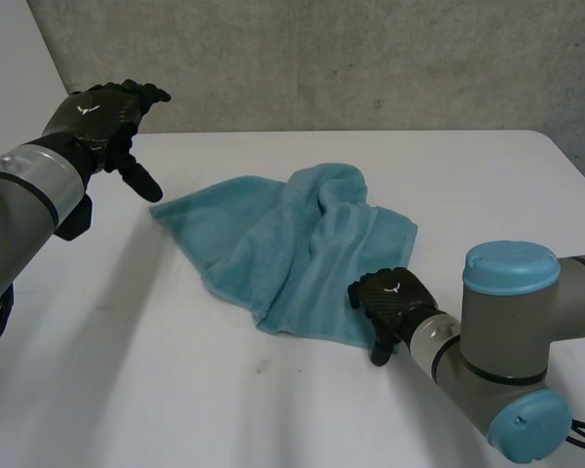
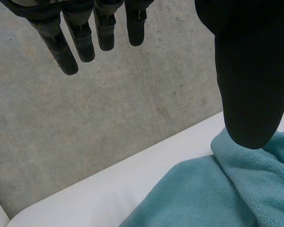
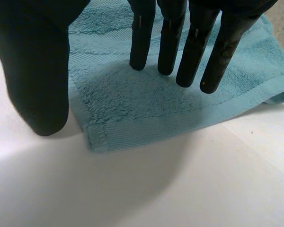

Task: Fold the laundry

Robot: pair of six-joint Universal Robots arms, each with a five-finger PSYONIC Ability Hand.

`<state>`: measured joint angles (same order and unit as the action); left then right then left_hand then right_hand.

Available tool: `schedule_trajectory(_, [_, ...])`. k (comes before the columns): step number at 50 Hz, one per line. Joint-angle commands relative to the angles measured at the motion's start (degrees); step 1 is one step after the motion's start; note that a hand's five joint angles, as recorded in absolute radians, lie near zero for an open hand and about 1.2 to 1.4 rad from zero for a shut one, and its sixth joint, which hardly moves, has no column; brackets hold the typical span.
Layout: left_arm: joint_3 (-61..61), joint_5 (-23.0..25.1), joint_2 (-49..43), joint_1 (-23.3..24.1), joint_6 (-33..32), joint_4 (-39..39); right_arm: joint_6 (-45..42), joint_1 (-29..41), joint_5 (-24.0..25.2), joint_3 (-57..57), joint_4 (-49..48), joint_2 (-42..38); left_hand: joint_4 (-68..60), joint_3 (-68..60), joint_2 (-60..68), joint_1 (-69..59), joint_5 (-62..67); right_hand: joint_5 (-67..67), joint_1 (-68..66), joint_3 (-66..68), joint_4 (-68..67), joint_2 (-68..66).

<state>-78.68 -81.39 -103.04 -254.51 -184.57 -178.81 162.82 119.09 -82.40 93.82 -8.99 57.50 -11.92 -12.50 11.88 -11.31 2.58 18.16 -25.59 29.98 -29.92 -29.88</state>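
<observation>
Right wrist view puts your right hand (image 3: 38,71) over the nearest corner of the teal towel (image 3: 170,104). Its fingers (image 3: 169,42) hang straight and relaxed above the cloth. The thumb sits off to one side, over the bare white surface (image 3: 180,189) just beside the hemmed corner. Nothing is pinched, so this hand is released. You cannot tell whether the fingertips touch the pile.

From that hand the towel spreads away across the surface, partly flat, with a raised, bunched fold past its middle. Its far side corner reaches toward your left hand (image 1: 102,117).

That hand is held up above the surface, just past the towel's corner and clear of the cloth. Seen from the left wrist, its fingers are straight and spread, with the thumb well apart from them. Nothing lies between them, so this hand is released too. Under the thumb you see a rumpled part of the towel. Beyond it come the surface's far edge and then the grey concrete wall (image 1: 370,58).
</observation>
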Motion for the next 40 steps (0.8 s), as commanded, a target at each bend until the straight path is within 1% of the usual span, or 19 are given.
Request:
schedule_trajectory(1, [-0.1,0.0,0.0,0.3,0.0,0.0,-0.1,0.2,0.0,-0.7,-1.9,-0.6,0.9,1.4,-0.8,0.3,-1.5,9.0,-11.6,7.2,-7.2,-7.3])
schedule_trajectory(9, [-0.1,0.0,0.0,0.6,0.0,0.0,-0.2,0.0,-0.6,-3.4,-1.8,-2.9,0.9,1.4,-0.8,0.3,-1.5,8.8,-11.4,7.0,-7.1,-7.1])
schedule_trajectory(23, [-0.2,-0.2,-0.3,0.8,0.0,0.0,-0.7,-0.2,-1.0,-5.6,-2.1,-4.3,0.9,1.4,-0.8,0.3,-1.5,10.0,-12.6,8.2,-8.2,-8.3])
schedule_trajectory(28, [-0.4,0.0,-0.5,0.9,0.0,0.0,-0.8,-0.9,-3.5,-6.8,-2.3,-4.6,0.9,1.4,-0.8,0.3,-1.5,14.4,-16.9,12.6,-12.6,-12.6])
schedule_trajectory(38, [-0.7,0.0,-1.1,0.9,0.0,0.0,-0.9,-1.1,-3.9,-8.0,-2.3,-4.9,0.9,1.4,-0.8,0.3,-1.5,23.6,-26.2,21.8,-21.9,-21.9])
schedule_trajectory(39, [-0.7,0.0,-1.2,0.9,0.0,0.0,-0.9,-1.1,-3.9,-8.0,-2.5,-5.0,0.9,1.4,-0.8,0.3,-1.5,26.6,-29.2,24.8,-24.9,-24.9])
schedule_trajectory(40, [-0.7,0.0,-1.2,0.9,0.0,0.0,-0.8,-1.2,-4.0,-8.3,-2.9,-5.3,0.9,1.4,-0.8,0.3,-1.5,34.5,-37.1,32.7,-32.7,-32.8])
